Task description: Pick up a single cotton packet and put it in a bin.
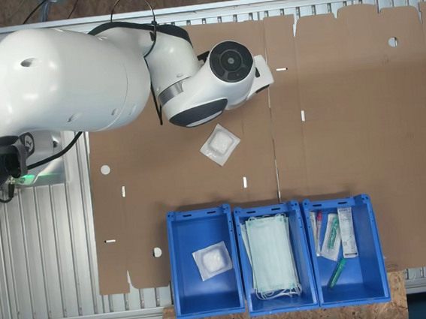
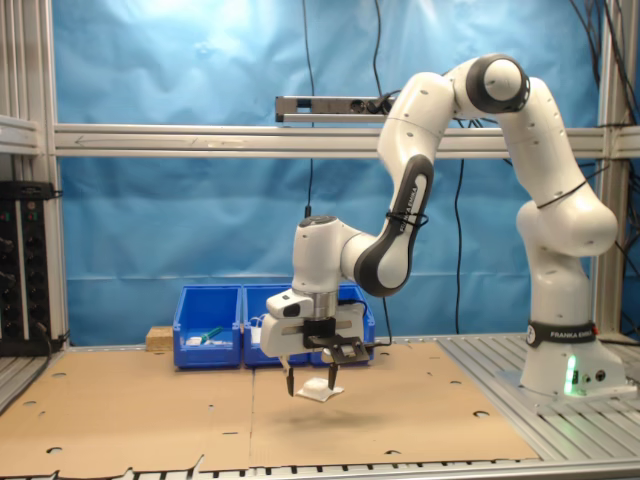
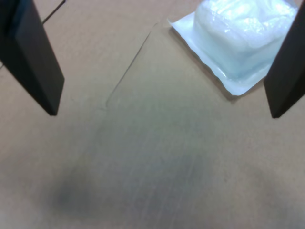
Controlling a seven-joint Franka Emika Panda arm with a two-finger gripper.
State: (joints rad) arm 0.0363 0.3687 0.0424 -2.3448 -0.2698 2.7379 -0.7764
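Cotton packet [image 3: 239, 39], clear plastic over puffy white pad, beside wide-spread jaws.

Work surface: a metal slatted table [image 1: 40, 244], covered across most of its width by flattened brown cardboard sheets [image 1: 345, 117] with punched holes and slots. One cotton packet [image 1: 220, 144] lies flat on the cardboard, well apart from the bins. In the first exterior view, three blue bins [image 1: 204, 260] stand side by side at the table's near edge, partly on a chipboard block [image 1: 284, 315]. The robot's base [image 2: 562, 365] is mounted on the bare slats.
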